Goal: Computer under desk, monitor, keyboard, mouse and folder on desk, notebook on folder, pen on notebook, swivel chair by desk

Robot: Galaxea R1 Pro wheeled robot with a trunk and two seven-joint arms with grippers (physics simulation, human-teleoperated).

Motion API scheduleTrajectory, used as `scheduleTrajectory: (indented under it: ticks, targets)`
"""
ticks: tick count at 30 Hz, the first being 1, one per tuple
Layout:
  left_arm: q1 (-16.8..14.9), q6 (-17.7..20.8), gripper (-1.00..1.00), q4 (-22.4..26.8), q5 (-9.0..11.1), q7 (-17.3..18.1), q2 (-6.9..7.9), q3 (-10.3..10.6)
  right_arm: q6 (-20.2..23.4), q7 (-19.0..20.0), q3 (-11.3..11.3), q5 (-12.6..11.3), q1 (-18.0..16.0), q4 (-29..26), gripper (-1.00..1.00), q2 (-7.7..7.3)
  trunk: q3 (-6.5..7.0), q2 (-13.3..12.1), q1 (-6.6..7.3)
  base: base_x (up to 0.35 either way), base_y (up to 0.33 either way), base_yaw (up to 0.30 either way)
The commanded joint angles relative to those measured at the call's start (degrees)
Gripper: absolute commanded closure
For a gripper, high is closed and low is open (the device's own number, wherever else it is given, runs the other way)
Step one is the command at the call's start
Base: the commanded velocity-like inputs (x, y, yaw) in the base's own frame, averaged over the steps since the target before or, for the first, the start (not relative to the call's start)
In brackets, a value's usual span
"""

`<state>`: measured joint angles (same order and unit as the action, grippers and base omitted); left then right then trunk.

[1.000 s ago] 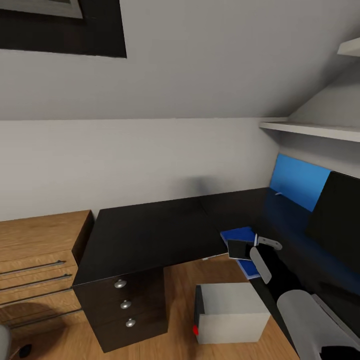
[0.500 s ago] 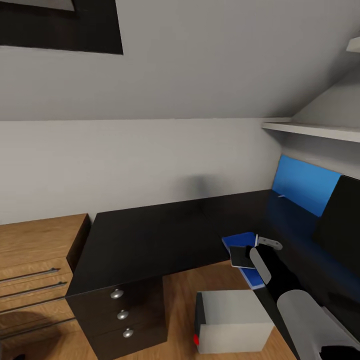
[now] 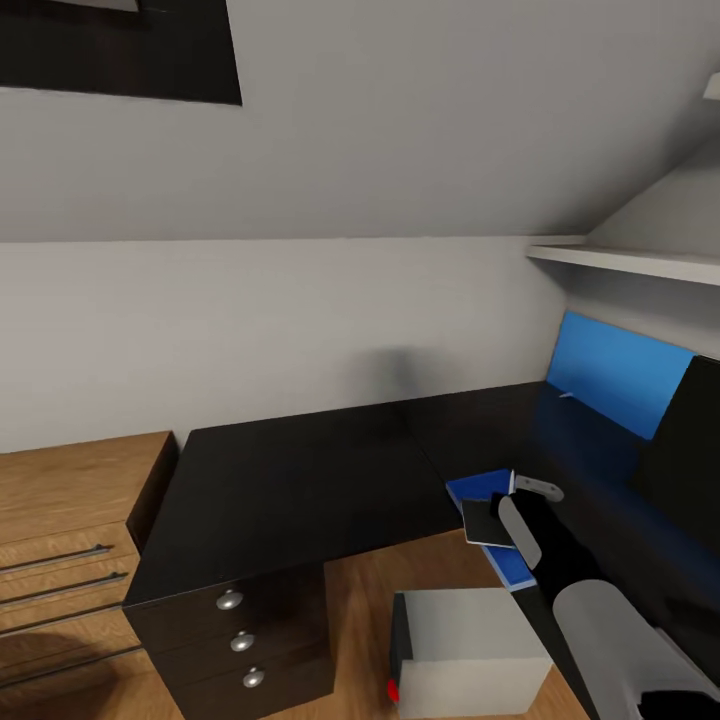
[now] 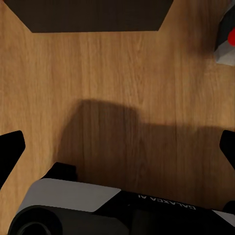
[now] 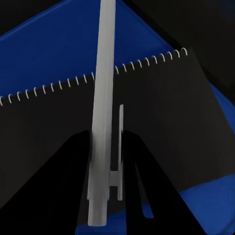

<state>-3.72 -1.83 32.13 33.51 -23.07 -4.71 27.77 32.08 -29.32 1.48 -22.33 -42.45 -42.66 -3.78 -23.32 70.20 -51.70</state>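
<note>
Up close in the right wrist view, the right hand (image 5: 108,161) is clenched on a pale grey pen (image 5: 104,98), its dark fingers pressed against the barrel from both sides, with the pen's clip to the side, by the right finger. Directly beneath the pen lies the notebook (image 5: 161,127), dark-covered with a white spiral binding along one edge, resting flat on the bright blue folder (image 5: 54,54), whose blue shows beyond the notebook on several sides. From the head view, the same stack sits at about 4 o'clock: folder (image 3: 478,487) on the glossy black desk (image 3: 590,470) near its front edge, notebook (image 3: 485,521) on top, the right hand (image 3: 522,492) just above it holding the pen (image 3: 538,488). Along the desk's far side runs a blue panel (image 3: 615,375), and the black monitor (image 3: 690,440) stands at 3 o'clock at the frame edge. On the wooden floor at 5 o'clock, just below the desk's front edge, is the computer (image 3: 475,650), its red light toward the camera. A black drawer cabinet (image 3: 290,500) with three round knobs is at 7 o'clock, and a light-wood dresser (image 3: 70,520) is at 8 o'clock. The left hand (image 4: 117,152) hangs over bare floor with its dark fingertips (image 4: 10,147) wide apart, released.
</note>
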Motion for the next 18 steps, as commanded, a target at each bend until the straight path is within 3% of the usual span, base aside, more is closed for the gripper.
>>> scheduleTrajectory:
  ticks: [1, 7, 13, 18]
  targets:
    - [-0.06, -0.19, -1.00, 0.04, 0.59, -0.47, 0.04, 0.45, 0.23, -0.42, 0.22, -0.52, -0.05, 0.18, 1.00, -0.03, -0.07, 0.04, 0.00, 0.005, 0.000, 0.000]
    - [-0.06, -0.19, -1.00, 0.04, 0.59, -0.49, 0.01, 0.47, 0.42, -0.39, 1.47, -0.52, -0.44, 2.85, 1.00, 0.00, -0.07, 0.04, 0.00, 0.001, 0.000, 0.000]
    - [-0.06, -0.19, -1.00, 0.04, 0.67, -0.42, -0.01, 0.45, -0.09, -0.26, 1.70, -0.47, -2.72, 8.37, 1.00, 0.00, -0.07, 0.04, 0.00, 0.000, 0.000, 0.000]
    - [-0.06, -0.19, -1.00, 0.04, 0.68, -0.40, 0.00, 0.45, -0.52, -0.23, 1.76, -0.48, -3.24, 9.47, 1.00, 0.00, -0.07, 0.04, 0.00, 0.000, 0.000, 0.000]
